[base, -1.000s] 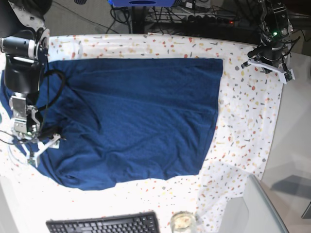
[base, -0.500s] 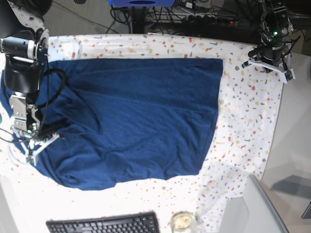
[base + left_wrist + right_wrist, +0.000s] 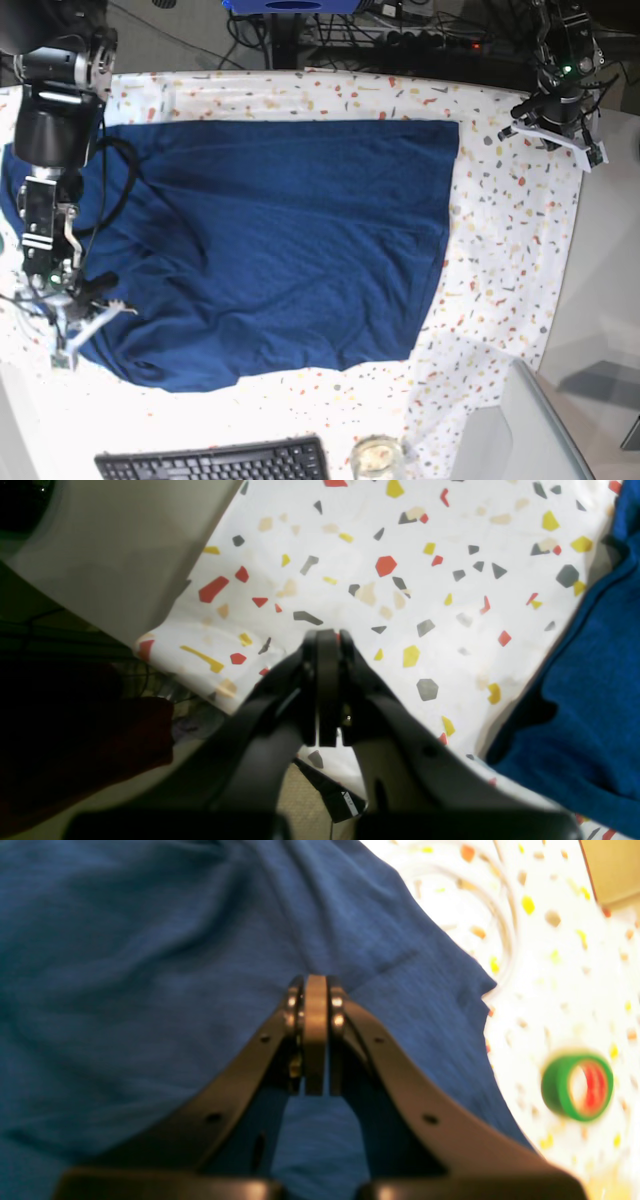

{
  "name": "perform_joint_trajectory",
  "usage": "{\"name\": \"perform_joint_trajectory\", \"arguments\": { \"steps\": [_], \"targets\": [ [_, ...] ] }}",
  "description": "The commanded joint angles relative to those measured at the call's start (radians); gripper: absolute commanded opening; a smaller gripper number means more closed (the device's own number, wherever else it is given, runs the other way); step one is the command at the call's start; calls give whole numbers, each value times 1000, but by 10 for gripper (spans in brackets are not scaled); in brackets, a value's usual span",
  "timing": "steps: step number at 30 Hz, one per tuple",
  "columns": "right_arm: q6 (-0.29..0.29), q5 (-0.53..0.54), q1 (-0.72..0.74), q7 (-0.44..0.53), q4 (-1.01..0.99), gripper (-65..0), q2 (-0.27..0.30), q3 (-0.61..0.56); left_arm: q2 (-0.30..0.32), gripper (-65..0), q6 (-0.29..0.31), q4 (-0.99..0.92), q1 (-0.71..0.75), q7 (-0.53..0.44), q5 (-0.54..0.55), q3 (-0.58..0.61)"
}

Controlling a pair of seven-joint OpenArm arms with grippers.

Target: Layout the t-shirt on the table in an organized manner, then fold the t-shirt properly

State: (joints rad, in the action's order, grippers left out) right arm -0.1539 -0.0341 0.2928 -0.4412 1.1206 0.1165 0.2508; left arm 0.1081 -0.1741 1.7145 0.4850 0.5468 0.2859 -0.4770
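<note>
The navy t-shirt (image 3: 290,240) lies spread over most of the speckled table (image 3: 510,230), with loose folds along its left side. My right gripper (image 3: 112,298) is at the shirt's lower left part. In the right wrist view the right gripper (image 3: 315,982) is shut with nothing in it above the t-shirt (image 3: 125,965) fabric. My left gripper (image 3: 517,118) hovers off the shirt's far right corner. The left gripper (image 3: 327,635) is shut with nothing in it above the bare table (image 3: 425,580). The t-shirt (image 3: 590,695) edge lies to its right there.
A green tape roll (image 3: 577,1085) lies on the table (image 3: 550,965) just past the shirt's edge. A black keyboard (image 3: 215,462) and a glass jar (image 3: 377,455) sit at the front edge. A grey plastic cover (image 3: 520,420) is at the front right.
My right gripper went from open to shut above the shirt's fabric and rose a little. The left arm stayed put.
</note>
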Motion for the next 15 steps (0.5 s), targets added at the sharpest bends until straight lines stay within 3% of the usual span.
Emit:
{"name": "perform_joint_trajectory", "arguments": {
  "steps": [1, 4, 5, 7, 10, 13, 15],
  "targets": [
    [-16, 1, 29, 8, 46, -650, -1, -1, 11, -650, 0, 15, 1, -14, -4, -6],
    [-5, 1, 38, -28, 69, -650, -8, 0, 11, -650, 0, 20, 1, -14, -4, -4],
    [21, 1, 50, -34, 66, -648, -8, 3, 11, -650, 0, 20, 1, -14, -4, -4],
    [126, 1, 64, -35, 14, -632, -4, 9, 11, -650, 0, 20, 5, -14, -4, -6],
    [234, 1, 96, -35, -113, -510, 16, 2, 20, -650, 0, 17, 10, -14, -4, -6],
    [241, 1, 136, -32, -256, -353, 35, 3, 23, -650, 0, 15, 10, -14, -4, -6],
    [244, 1, 148, -14, -310, -294, 36, 8, 23, -650, 0, 14, 10, -14, -4, -6]
  ]
}}
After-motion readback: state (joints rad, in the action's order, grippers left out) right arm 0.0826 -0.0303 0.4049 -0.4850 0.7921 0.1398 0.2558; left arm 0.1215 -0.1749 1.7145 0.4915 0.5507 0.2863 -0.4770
